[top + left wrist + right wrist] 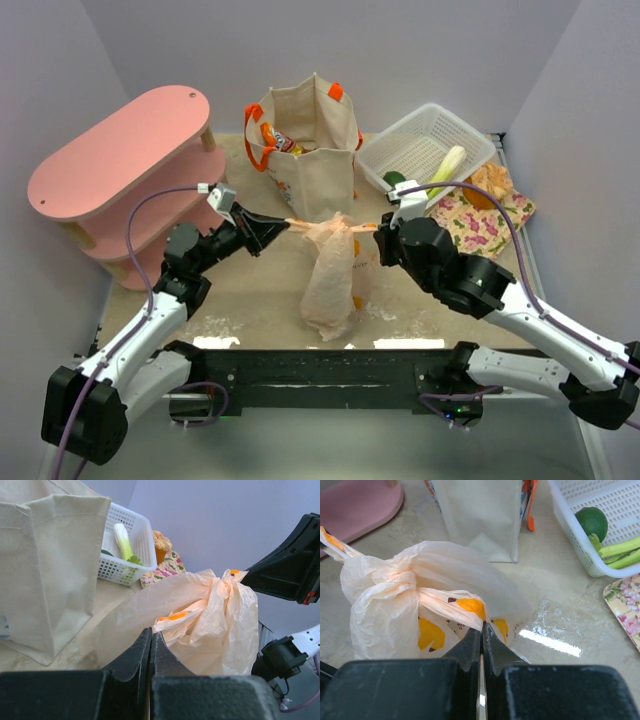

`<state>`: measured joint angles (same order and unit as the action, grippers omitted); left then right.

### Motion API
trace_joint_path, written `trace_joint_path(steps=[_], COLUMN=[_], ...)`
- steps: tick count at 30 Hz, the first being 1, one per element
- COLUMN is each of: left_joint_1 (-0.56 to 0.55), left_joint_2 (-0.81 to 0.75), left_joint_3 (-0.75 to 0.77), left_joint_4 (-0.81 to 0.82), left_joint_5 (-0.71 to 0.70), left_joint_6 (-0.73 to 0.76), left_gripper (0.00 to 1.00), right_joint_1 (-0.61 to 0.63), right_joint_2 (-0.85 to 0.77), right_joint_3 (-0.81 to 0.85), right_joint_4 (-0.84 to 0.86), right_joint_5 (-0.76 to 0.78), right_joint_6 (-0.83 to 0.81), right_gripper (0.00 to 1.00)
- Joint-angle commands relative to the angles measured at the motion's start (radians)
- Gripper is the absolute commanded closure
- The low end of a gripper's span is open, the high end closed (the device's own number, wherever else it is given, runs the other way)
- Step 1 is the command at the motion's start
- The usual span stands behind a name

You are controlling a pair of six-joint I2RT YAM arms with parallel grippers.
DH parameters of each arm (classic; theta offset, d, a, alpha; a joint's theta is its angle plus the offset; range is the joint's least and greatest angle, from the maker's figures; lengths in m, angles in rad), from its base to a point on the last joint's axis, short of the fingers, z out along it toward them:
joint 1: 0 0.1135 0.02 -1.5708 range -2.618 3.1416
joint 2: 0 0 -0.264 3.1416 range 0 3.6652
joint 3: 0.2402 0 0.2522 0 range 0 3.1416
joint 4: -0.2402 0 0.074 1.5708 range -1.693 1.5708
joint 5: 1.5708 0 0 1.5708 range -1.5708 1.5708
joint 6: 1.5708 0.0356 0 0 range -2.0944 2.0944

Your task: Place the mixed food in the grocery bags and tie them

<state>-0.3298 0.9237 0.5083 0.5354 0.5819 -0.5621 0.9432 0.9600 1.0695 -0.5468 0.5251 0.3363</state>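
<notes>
A thin peach plastic bag point(330, 275) with yellow prints hangs at the table's middle, its top twisted into a knot point(410, 580). My left gripper point(285, 226) is shut on the bag's left handle strip point(172, 617). My right gripper point(378, 228) is shut on the right strip point(452, 605). Both strips are stretched taut sideways. Behind stands the beige canvas tote point(310, 150) with orange handles, a red-orange snack packet point(275, 140) inside. In the white basket point(425, 145) lie a leek point(447, 170) and a green round vegetable point(592, 522).
A pink two-tier shelf point(120, 170) stands at the left. A floral cloth mat point(480, 220) with golden bread point(492, 182) lies at the right, beside the basket. The tote stands close behind the plastic bag.
</notes>
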Motion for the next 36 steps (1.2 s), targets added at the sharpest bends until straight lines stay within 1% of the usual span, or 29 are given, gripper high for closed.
trace_joint_path(steps=[1,2,3,4,5,7,8,9,10,11,12,13,14,17,19,21,23,24,25,26,27,28,29,30,31,32,33,35,36], left_joint_1=[0.047,0.055,0.061,0.072,0.078,0.106,0.119,0.158,0.178,0.196,0.222,0.235,0.242,0.248,0.248,0.248,0.248,0.248,0.247,0.245,0.242,0.232,0.209,0.134,0.077,0.017,-0.085,-0.159,-0.173], left_joint_2=[-0.055,-0.071,-0.103,-0.118,-0.129,-0.143,-0.143,-0.152,-0.161,-0.174,-0.195,-0.198,-0.200,-0.184,-0.190,-0.198,-0.194,-0.175,-0.158,-0.137,-0.084,-0.053,-0.002,0.021,0.042,0.088,0.116,0.199,0.226], left_joint_3=[0.009,-0.019,-0.031,-0.037,-0.040,-0.050,-0.088,-0.123,-0.169,-0.265,-0.301,-0.324,-0.339,-0.327,-0.323,-0.278,-0.197,-0.170,-0.115,-0.094,-0.077,-0.056,-0.050,-0.045,-0.024,-0.007,0.008,0.036,0.042], left_joint_4=[-0.035,-0.028,-0.019,-0.025,-0.037,-0.072,-0.078,-0.059,-0.028,0.006,0.036,0.038,0.032,-0.005,-0.006,-0.018,-0.035,-0.023,-0.017,0.000,0.047,0.067,0.081,0.080,0.058,0.022,-0.018,0.009,0.032], left_joint_5=[-0.230,-0.249,-0.273,-0.289,-0.304,-0.343,-0.355,-0.363,-0.361,-0.358,-0.364,-0.366,-0.358,-0.337,-0.332,-0.314,-0.289,-0.221,-0.171,-0.112,0.023,0.074,0.110,0.108,0.087,0.020,-0.002,0.002,0.021], left_joint_6=[0.030,0.016,-0.002,-0.005,-0.009,-0.024,-0.041,-0.101,-0.139,-0.174,-0.212,-0.216,-0.208,-0.174,-0.167,-0.132,-0.087,-0.037,-0.015,-0.004,-0.002,-0.012,-0.019,0.000,0.028,0.062,0.106,0.105,0.096], left_gripper=[1.00,1.00,1.00,1.00,1.00,1.00,1.00,1.00,1.00,1.00,1.00,1.00,1.00,1.00,1.00,1.00,1.00,1.00,1.00,1.00,1.00,0.80,0.66,0.44,0.38,0.31,0.24,0.16,0.10], right_joint_1=[-0.061,-0.139,-0.189,-0.239,-0.326,-0.418,-0.520,-0.574,-0.630,-0.738,-0.776,-0.803,-0.828,-0.828,-0.827,-0.827,-0.827,-0.827,-0.827,-0.827,-0.828,-0.827,-0.828,-0.827,-0.827,-0.828,-0.827,-0.825,-0.825], right_joint_2=[-0.032,-0.038,-0.050,-0.082,-0.099,-0.095,-0.081,-0.067,-0.049,-0.025,-0.012,-0.001,0.026,0.049,0.034,-0.007,-0.029,-0.032,-0.029,-0.020,-0.011,0.008,0.014,0.020,0.029,0.029,0.032,0.034,0.033], right_joint_3=[0.004,-0.012,-0.020,-0.035,-0.077,-0.133,-0.194,-0.233,-0.270,-0.349,-0.393,-0.431,-0.466,-0.473,-0.461,-0.425,-0.366,-0.346,-0.327,-0.295,-0.283,-0.275,-0.272,-0.273,-0.281,-0.287,-0.293,-0.312,-0.316], right_joint_4=[0.002,0.014,0.036,0.098,0.134,0.218,0.234,0.260,0.304,0.336,0.376,0.446,0.462,0.473,0.452,0.436,0.406,0.400,0.381,0.374,0.366,0.364,0.366,0.366,0.372,0.377,0.381,0.403,0.409], right_joint_5=[0.291,0.273,0.175,0.126,0.095,0.056,0.049,0.017,-0.085,-0.162,-0.206,-0.252,-0.263,-0.263,-0.254,-0.258,-0.264,-0.281,-0.293,-0.312,-0.348,-0.365,-0.382,-0.416,-0.430,-0.444,-0.467,-0.490,-0.496], right_joint_6=[-0.006,0.006,0.009,0.013,0.015,0.018,0.032,0.044,0.088,0.110,0.133,0.162,0.164,0.158,0.141,0.126,0.090,0.077,0.054,0.043,0.037,0.023,0.021,0.024,0.027,0.030,0.041,0.049,0.053], right_gripper=[1.00,1.00,1.00,1.00,1.00,1.00,1.00,1.00,1.00,1.00,1.00,1.00,1.00,1.00,1.00,1.00,1.00,1.00,1.00,1.00,1.00,1.00,1.00,1.00,1.00,1.00,1.00,1.00,1.00])
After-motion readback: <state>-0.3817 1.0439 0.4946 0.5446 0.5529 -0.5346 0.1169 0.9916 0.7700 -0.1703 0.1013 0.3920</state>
